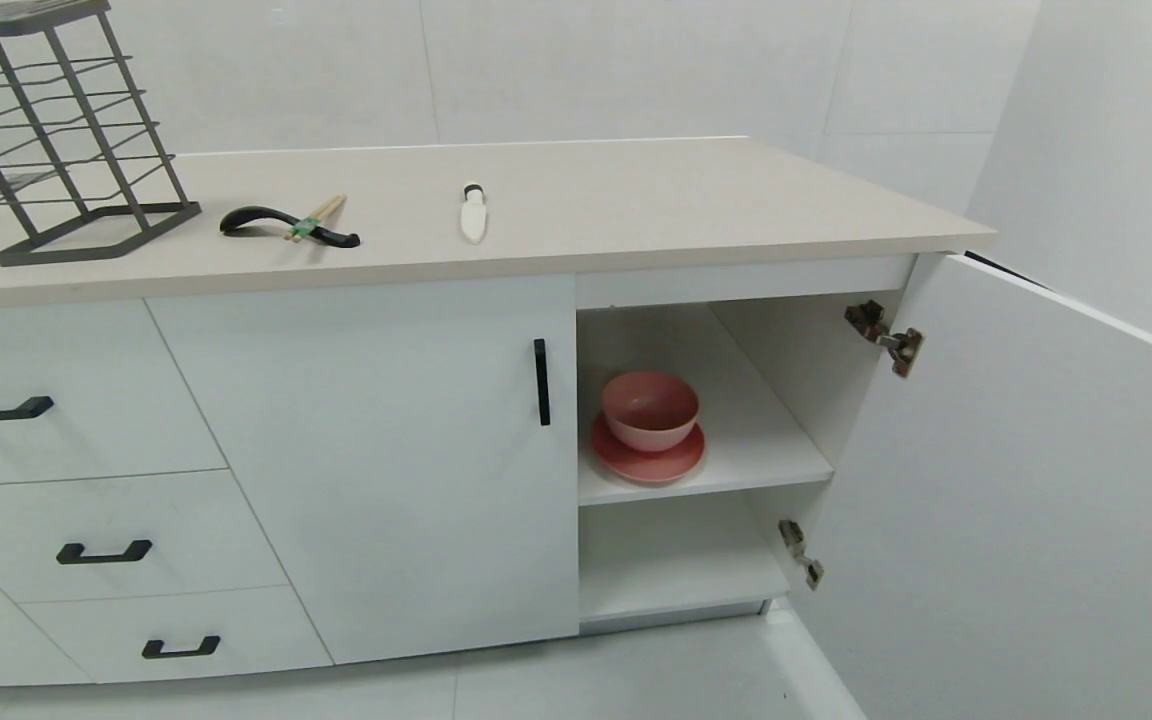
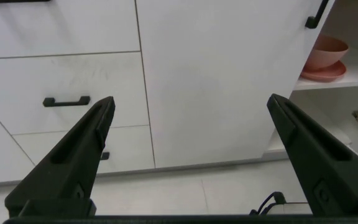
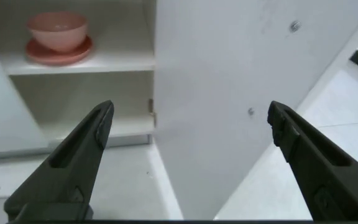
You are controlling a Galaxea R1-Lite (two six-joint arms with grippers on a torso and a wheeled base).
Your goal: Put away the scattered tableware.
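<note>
On the table (image 1: 636,200), left of centre in the upper part of the head view, a black spoon (image 1: 266,220) is seen lying flat, with a pair of chopsticks (image 1: 318,214) laid across its handle and touching it. A small white utensil (image 1: 473,212) lies apart from them, nearer the middle. A wire rack (image 1: 66,130) stands at the upper left.

Right of centre, the cabinet door (image 1: 1016,480) is swung open, and a pink bowl (image 1: 650,408) is set on a pink plate (image 1: 648,462) on the upper shelf (image 1: 776,450).

The left claw (image 2: 191,106) is spread wide and nothing is held in it; it is pointed at the closed cabinet fronts. The right claw (image 3: 191,109) is likewise spread wide and empty, before the open door.

The pieces on the table are judged to be light, stiff and rather smooth. The spoon would best be taken across its handle, clear of the chopsticks. The chopsticks are thin and apt to roll or part, so both should be pinched together near the green band. The white utensil could be gripped across its narrower end.
</note>
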